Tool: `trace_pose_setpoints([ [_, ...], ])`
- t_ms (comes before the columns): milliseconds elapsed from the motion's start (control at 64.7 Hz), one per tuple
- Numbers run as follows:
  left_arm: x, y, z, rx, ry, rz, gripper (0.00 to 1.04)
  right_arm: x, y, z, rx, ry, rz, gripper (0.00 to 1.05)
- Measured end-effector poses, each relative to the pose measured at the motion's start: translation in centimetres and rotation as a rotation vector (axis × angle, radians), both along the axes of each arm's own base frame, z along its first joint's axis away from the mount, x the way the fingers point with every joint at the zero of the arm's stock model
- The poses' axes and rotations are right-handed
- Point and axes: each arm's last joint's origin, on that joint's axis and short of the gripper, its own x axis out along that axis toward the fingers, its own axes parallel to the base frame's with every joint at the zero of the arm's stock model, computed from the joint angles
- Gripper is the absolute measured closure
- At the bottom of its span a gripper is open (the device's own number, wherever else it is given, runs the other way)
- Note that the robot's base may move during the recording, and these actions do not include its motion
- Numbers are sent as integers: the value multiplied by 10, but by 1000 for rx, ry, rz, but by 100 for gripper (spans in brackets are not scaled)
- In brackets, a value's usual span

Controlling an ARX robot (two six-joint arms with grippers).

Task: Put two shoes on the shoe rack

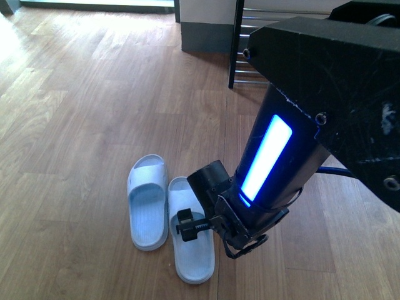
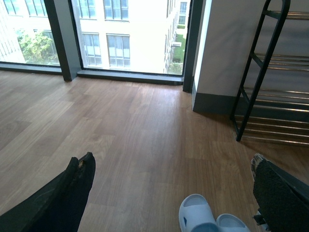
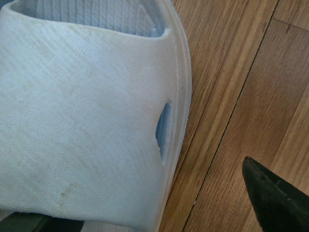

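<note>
Reaching down with the right gripper (image 1: 187, 226) onto the strap of one slide (image 1: 192, 253), jaws apart and clamped on nothing. In the right wrist view, shows one fingertip (image 3: 273, 198) over bare floor (image 3: 231, 72) just beside the sole's rim, a strip of wood visible between, plus a dark shape at the strap's other side, probably the second finger. Seems set astride the strap because that raised band is the one part slim enough to pinch; likely needs a little more descent before closing. Lies flat on its sole with the toe pointing away from the robot, so a lift by the strap should leave the heel hanging. Just beside it, perhaps touching along the edge and pointing the same way, the other slide (image 1: 149, 203), untouched. Holding the left gripper (image 2: 172, 162) back and higher, jaws wide apart with only floor between the fingers, both slides just in sight past them; probably waiting for its turn at the second slide. Farther off, well apart from the pair across open floor and standing by the wall (image 2: 227, 48), the rack (image 2: 260, 63): black frame, chrome rods in tiers. Holds nothing on the rods in view, though part is cut off or hidden behind the arm, so neither shoe placed yet. Beyond that, the window (image 2: 120, 34).
</note>
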Motion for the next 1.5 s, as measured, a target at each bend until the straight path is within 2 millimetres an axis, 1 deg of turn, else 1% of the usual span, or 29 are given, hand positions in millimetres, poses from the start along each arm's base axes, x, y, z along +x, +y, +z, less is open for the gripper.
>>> trace_pose_setpoints([
  [15, 0, 0, 0, 0, 0, 0, 9, 0, 0, 0, 1, 0, 0, 28],
  [62, 0, 0, 0, 0, 0, 0, 9, 1, 0, 0, 4, -1, 1, 33],
  [216, 0, 0, 0, 0, 0, 0, 9, 2, 2, 0, 18, 1, 8, 58],
  [294, 0, 0, 0, 0, 0, 0, 9, 2, 2, 0, 22, 0, 8, 68],
  [309, 0, 0, 0, 0, 0, 0, 9, 3, 2, 1, 23, -1, 8, 72],
  [355, 0, 0, 0, 0, 0, 0, 9, 3, 1, 0, 23, -3, 6, 77],
  [371, 0, 0, 0, 0, 0, 0, 9, 3, 1, 0, 22, -3, 5, 81],
  [525, 0, 0, 0, 0, 0, 0, 9, 2, -7, 2, 14, -21, -34, 103],
  [603, 0, 0, 0, 0, 0, 0, 9, 3, -13, 8, 4, -42, -66, 103],
  [664, 0, 0, 0, 0, 0, 0, 9, 5, -19, 18, 1, -66, -94, 103],
  [757, 0, 0, 0, 0, 0, 0, 9, 12, -31, 44, 18, -125, -159, 103],
  [804, 0, 0, 0, 0, 0, 0, 9, 19, -41, 67, 34, -175, -198, 103],
  [834, 0, 0, 0, 0, 0, 0, 9, 21, -45, 76, 41, -194, -213, 103],
  [850, 0, 0, 0, 0, 0, 0, 9, 23, -50, 86, 47, -215, -230, 103],
  [881, 0, 0, 0, 0, 0, 0, 9, 25, -56, 97, 53, -235, -247, 103],
  [896, 0, 0, 0, 0, 0, 0, 9, 26, -62, 107, 61, -255, -263, 103],
  [912, 0, 0, 0, 0, 0, 0, 9, 27, -65, 113, 64, -266, -272, 103],
  [989, 0, 0, 0, 0, 0, 0, 9, 27, -98, 164, 98, -357, -349, 103],
  [1035, 0, 0, 0, 0, 0, 0, 9, 24, -113, 182, 107, -389, -381, 103],
  [1051, 0, 0, 0, 0, 0, 0, 9, 21, -120, 191, 110, -403, -394, 103],
  [1066, 0, 0, 0, 0, 0, 0, 9, 20, -123, 195, 112, -409, -400, 103],
  [1113, 0, 0, 0, 0, 0, 0, 9, 11, -140, 216, 119, -439, -427, 103],
  [1143, 0, 0, 0, 0, 0, 0, 9, 8, -146, 224, 123, -450, -432, 103],
  [1221, 0, 0, 0, 0, 0, 0, 9, -10, -168, 254, 146, -487, -454, 103],
  [1252, 0, 0, 0, 0, 0, 0, 9, -15, -173, 261, 153, -497, -458, 103],
  [1329, 0, 0, 0, 0, 0, 0, 9, -35, -191, 287, 183, -535, -472, 103],
  [1406, 0, 0, 0, 0, 0, 0, 9, -53, -207, 305, 199, -561, -488, 103],
  [1499, 0, 0, 0, 0, 0, 0, 9, -75, -222, 319, 209, -585, -498, 103],
])
